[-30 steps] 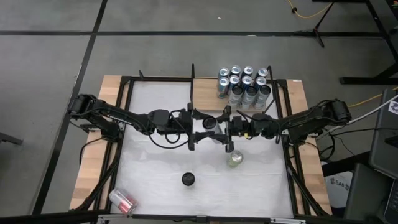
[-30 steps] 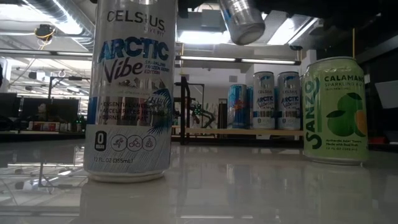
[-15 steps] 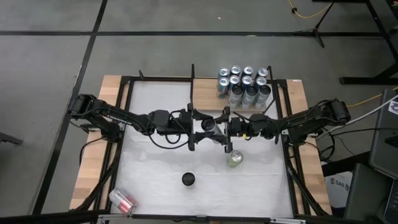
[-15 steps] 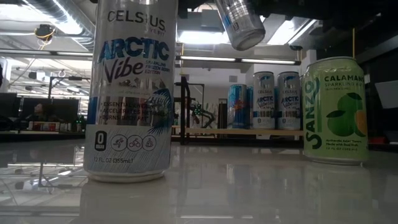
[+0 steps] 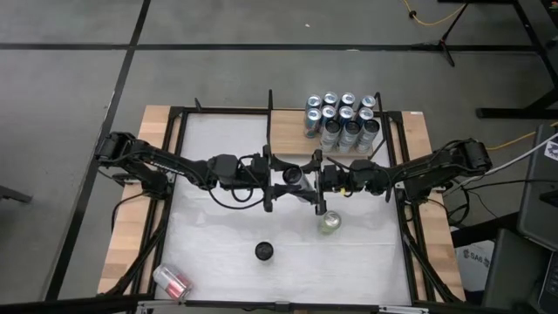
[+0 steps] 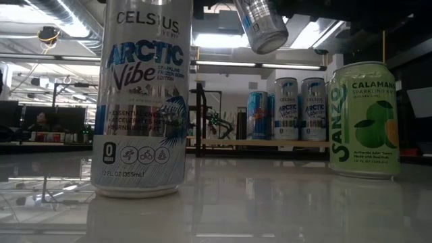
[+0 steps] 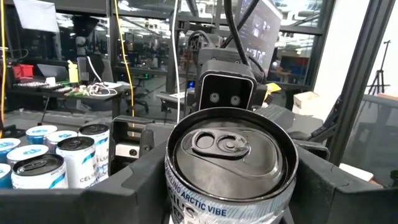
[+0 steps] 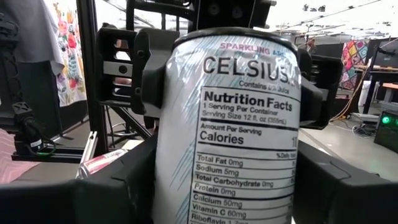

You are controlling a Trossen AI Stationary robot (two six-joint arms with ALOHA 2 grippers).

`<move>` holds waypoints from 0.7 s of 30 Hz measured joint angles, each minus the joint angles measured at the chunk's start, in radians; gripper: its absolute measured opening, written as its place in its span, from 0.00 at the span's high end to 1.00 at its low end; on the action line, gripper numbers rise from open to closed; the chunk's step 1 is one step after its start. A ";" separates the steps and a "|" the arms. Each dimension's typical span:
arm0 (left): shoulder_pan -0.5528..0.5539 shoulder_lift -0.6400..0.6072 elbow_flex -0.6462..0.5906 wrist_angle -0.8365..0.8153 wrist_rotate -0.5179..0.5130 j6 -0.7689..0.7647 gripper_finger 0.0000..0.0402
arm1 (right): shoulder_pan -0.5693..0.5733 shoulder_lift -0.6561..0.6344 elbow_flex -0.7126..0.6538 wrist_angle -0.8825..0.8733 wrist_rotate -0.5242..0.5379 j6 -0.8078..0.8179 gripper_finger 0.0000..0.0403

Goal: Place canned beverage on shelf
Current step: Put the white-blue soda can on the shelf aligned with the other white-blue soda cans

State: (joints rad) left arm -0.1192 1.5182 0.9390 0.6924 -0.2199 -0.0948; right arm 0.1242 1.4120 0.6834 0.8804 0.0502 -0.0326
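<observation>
White worktop (image 5: 218, 235) fills mid-frame; the shelf (image 5: 292, 139) sits at its upper edge, cans lined up at its right end. At center, both grippers meet in the air: left gripper (image 5: 289, 180) and right gripper (image 5: 316, 181) both pinch one tilted Celsius can (image 5: 295, 175) between their fingers.

A silver-white Celsius Arctic Vibe can (image 6: 143, 101) with blue lettering and icy blue streaks stands near left. A pale green Sanzo can (image 6: 364, 121) printed with green citrus stands right. A light-brown wooden shelf (image 5: 292, 138) holds blue-and-white cans (image 5: 342, 120). A red-pink can (image 5: 172, 281) lies near left.
</observation>
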 joint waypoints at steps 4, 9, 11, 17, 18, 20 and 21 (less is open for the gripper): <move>0.000 0.001 0.000 -0.008 -0.006 0.002 0.41 | 0.000 -0.001 0.002 -0.023 0.013 0.005 0.28; 0.001 0.001 0.000 -0.009 -0.010 0.003 0.41 | 0.000 -0.001 0.002 -0.042 0.063 0.036 0.18; 0.001 0.001 0.000 -0.008 -0.014 0.000 0.41 | 0.000 -0.001 0.002 -0.044 0.063 0.035 0.14; 0.002 0.001 0.000 -0.010 -0.038 -0.001 0.41 | 0.000 -0.109 0.002 -0.273 0.063 0.000 0.05; 0.004 0.001 0.000 -0.011 -0.044 -0.001 0.41 | 0.000 -0.141 0.002 -0.347 0.065 0.000 0.05; 0.010 0.001 0.000 -0.012 -0.051 -0.005 0.41 | 0.000 -0.202 0.002 -0.494 0.078 -0.002 0.04; 0.016 0.001 0.000 -0.012 -0.049 -0.007 0.41 | 0.000 -0.236 0.002 -0.572 0.082 -0.002 0.04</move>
State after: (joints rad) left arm -0.1035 1.5196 0.9386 0.6802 -0.2694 -0.1014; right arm 0.1238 1.1761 0.6849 0.3086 0.1318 -0.0349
